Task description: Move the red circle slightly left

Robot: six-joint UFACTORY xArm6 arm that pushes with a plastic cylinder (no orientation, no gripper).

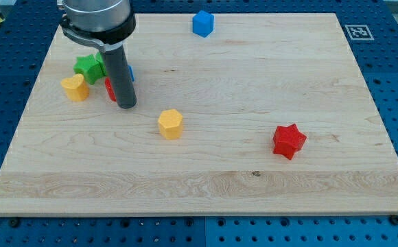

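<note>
Because the arm carries only a rod, there is nothing to open or close; the tip point(126, 105) rests on the table point(254, 185) left of its centre, touching or just beside the red circle point(109, 88), which shows only as a sliver on the rod's left. The green star point(88, 66) and yellow heart point(75, 88) crowd that side, and a blue block point(130, 71) peeks out behind the rod. The red circle looks light, rigid and smooth-bottomed, so it should slide readily; a contact at the middle of its right face seems best, since an off-centre push would likely spin it toward the neighbours.
</note>
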